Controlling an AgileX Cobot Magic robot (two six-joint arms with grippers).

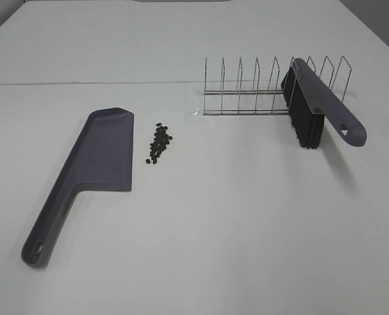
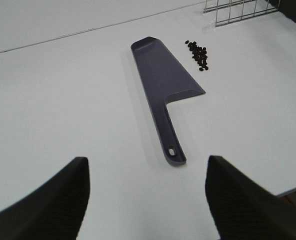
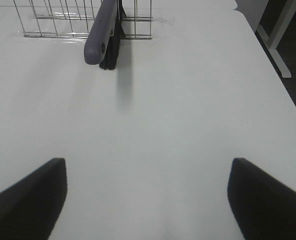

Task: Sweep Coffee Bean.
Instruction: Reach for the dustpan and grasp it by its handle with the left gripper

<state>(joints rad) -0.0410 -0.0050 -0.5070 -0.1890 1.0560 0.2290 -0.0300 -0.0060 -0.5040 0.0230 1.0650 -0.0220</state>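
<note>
Coffee bean [image 1: 159,143] on white table [image 1: 247,230]

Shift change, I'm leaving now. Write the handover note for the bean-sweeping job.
Left gripper: open, empty, short of the dustpan handle.
Right gripper: open, empty, facing the brush, which leans in the wire rack.
Coffee beans: loose pile on the table beside the dustpan, none in it.
Done: nothing. Left: take brush and dustpan, sweep the beans in.
</note>
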